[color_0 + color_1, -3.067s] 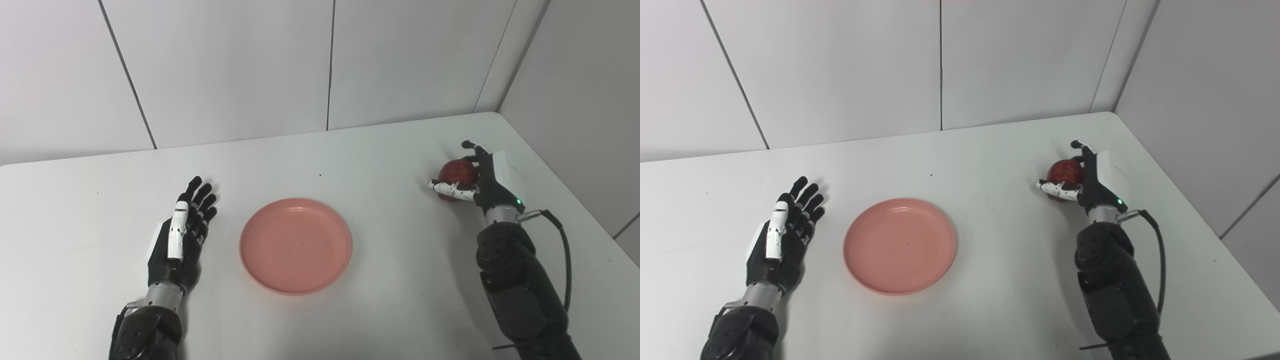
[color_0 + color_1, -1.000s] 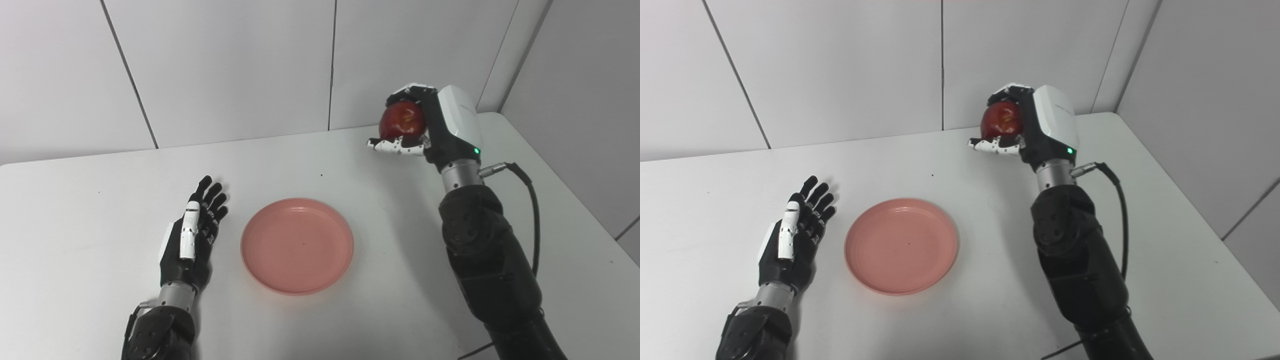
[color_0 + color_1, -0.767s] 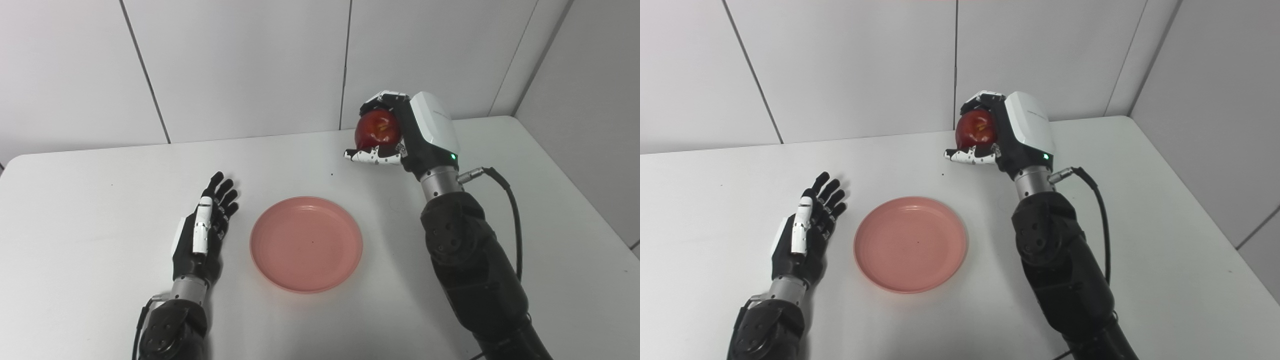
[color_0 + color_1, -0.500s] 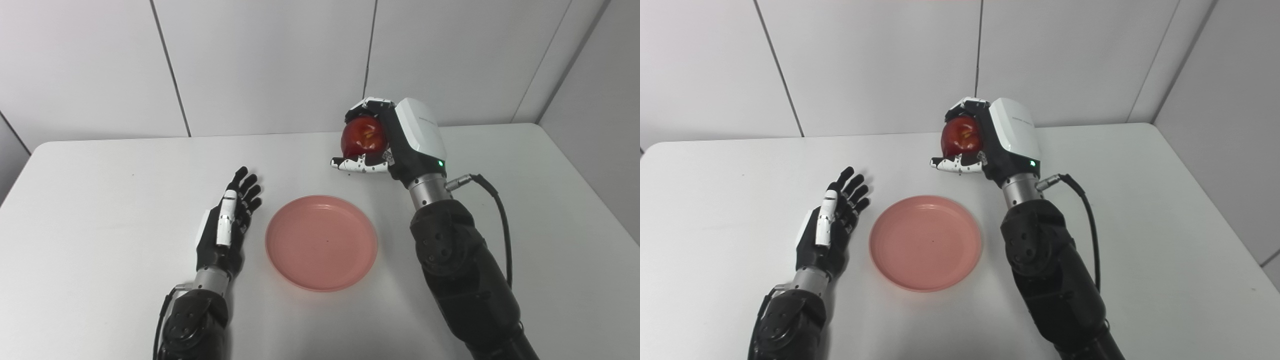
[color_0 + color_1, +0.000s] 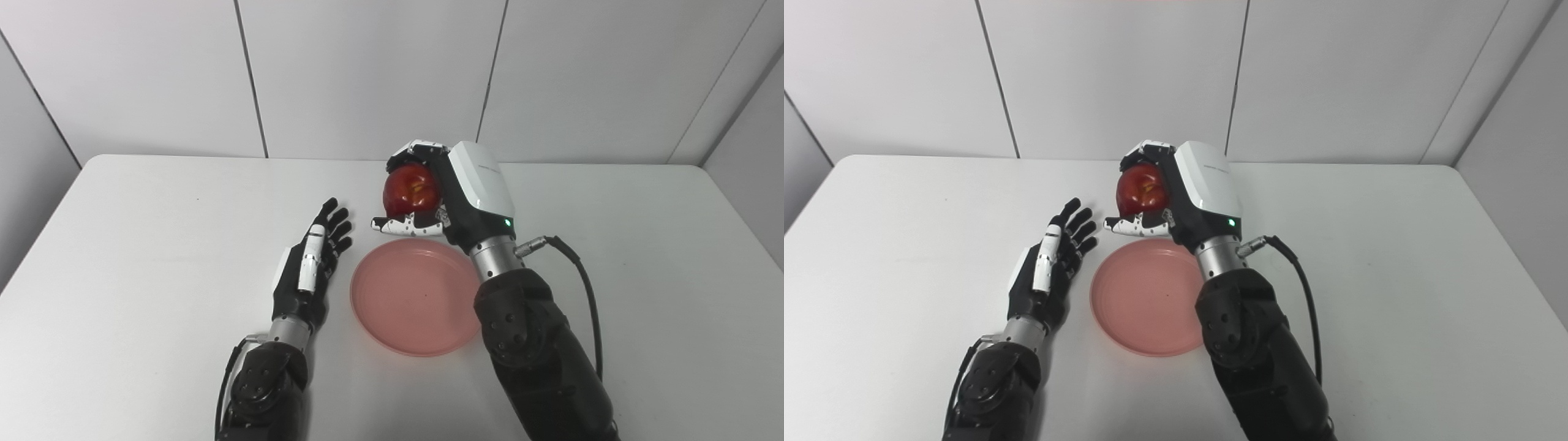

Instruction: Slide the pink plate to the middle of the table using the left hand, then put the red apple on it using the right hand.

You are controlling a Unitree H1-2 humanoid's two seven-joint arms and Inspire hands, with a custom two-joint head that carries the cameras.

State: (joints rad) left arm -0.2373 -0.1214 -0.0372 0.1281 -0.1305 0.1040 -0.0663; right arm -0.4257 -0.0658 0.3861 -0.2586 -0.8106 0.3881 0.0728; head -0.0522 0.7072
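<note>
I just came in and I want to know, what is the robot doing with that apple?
The robot's right hand is holding a red apple up in the air, near the far edge of a pink plate on the white table. The left hand lies open beside the plate, holding nothing.

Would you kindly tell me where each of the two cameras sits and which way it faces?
Left eye view: on the head, looking down at the white table; both arms enter from the bottom edge.
Right eye view: beside it on the head, same downward look; both arms show, things lying further left in the picture.
Shared: pink plate, red apple in the right hand, open left hand.
</note>
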